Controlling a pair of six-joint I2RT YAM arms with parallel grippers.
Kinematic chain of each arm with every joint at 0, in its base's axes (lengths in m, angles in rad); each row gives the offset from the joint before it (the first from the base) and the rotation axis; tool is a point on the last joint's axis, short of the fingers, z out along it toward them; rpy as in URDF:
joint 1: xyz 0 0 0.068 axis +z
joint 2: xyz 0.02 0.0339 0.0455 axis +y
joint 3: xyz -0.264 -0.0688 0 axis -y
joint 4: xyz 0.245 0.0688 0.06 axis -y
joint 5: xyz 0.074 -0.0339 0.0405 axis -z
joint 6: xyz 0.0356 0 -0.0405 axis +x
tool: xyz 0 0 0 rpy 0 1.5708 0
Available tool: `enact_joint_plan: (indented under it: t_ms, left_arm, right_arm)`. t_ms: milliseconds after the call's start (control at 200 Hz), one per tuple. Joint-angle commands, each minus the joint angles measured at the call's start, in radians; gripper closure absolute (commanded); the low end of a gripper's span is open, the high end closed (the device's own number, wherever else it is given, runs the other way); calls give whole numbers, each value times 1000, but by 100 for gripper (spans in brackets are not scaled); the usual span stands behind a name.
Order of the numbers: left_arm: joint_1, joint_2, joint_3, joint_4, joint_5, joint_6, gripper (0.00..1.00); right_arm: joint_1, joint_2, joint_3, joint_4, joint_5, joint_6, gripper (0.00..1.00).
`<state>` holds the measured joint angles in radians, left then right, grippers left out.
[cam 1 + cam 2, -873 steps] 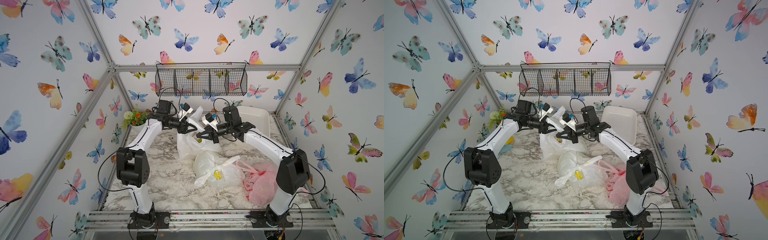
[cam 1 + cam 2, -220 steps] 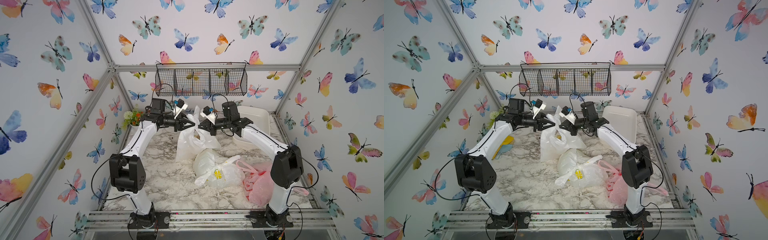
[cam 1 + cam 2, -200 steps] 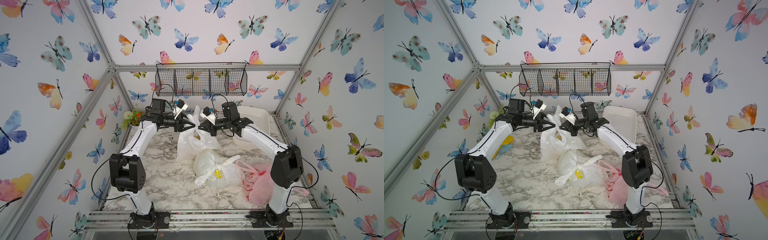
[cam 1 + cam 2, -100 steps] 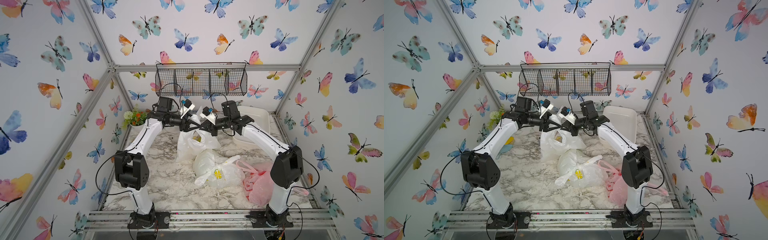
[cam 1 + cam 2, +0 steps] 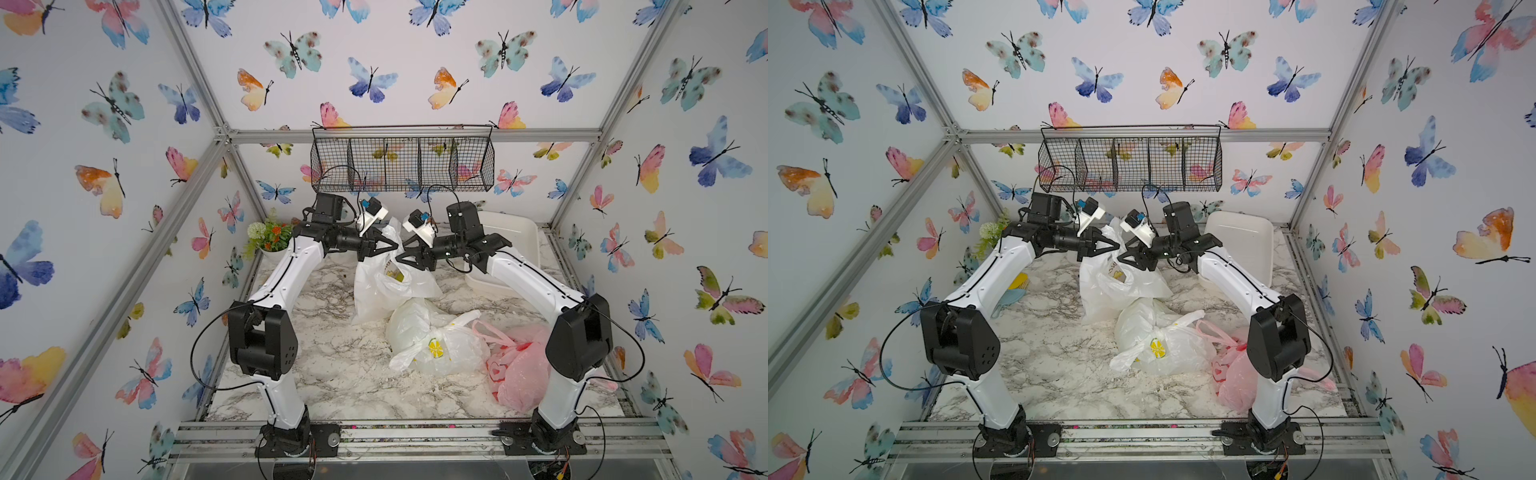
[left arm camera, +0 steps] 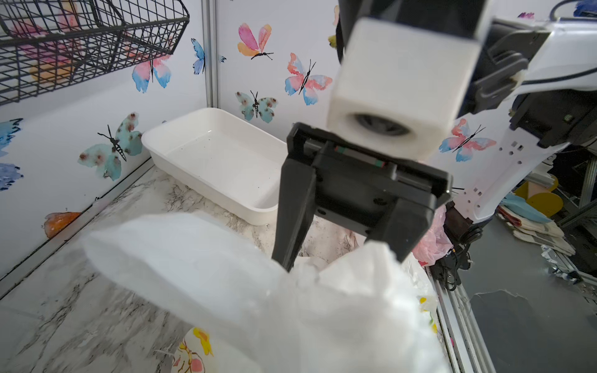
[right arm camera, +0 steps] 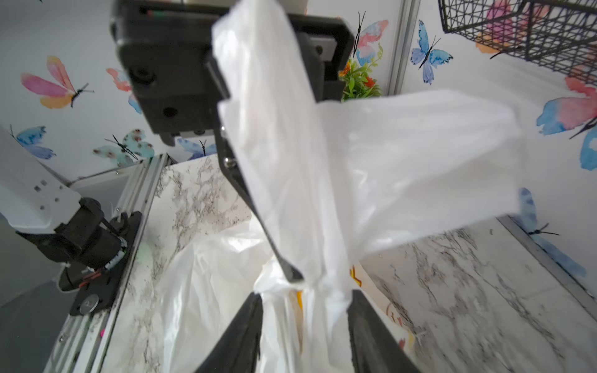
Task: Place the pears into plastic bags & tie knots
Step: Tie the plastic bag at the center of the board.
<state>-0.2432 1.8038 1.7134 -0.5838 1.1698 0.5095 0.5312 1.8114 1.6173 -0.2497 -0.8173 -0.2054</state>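
Left end effector (image 5: pixel 392 246) is clenching the white bag's (image 5: pixel 386 286) limp, slippery-looking handle strip (image 7: pixel 274 129); right end effector (image 7: pixel 304 294) is hanging released.

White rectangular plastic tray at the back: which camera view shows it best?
The left wrist view: the white rectangular plastic tray lies nearly whole, its bare inside facing the camera, one end hidden. In both top views the tray is partly covered by the right arm. The right wrist view does not show it.
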Motion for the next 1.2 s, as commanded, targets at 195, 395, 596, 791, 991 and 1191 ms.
enact_joint_plan:
  t_ms: [195,395,596,791,991,1191]
  left_arm:
    - [4,-27,-19,-11,111,82,94]
    - [2,-21,-5,-23,106,87,94]
    - [-11,-14,-6,-30,99,94,94]
    - [-17,-12,-4,-43,93,107,94]
    - [-9,-12,-7,-55,62,105,94]
    - [4,-36,-114,124,41,-69,86]
  right_arm:
    - [-101,57,151,127,-132,572,45]
    - [-78,107,210,119,-164,624,32]
    - [-51,180,301,96,-169,662,35]
    - [-37,250,378,139,-186,743,43]
    - [-51,237,338,196,-187,775,93]
    - [-77,63,56,474,-151,823,97]
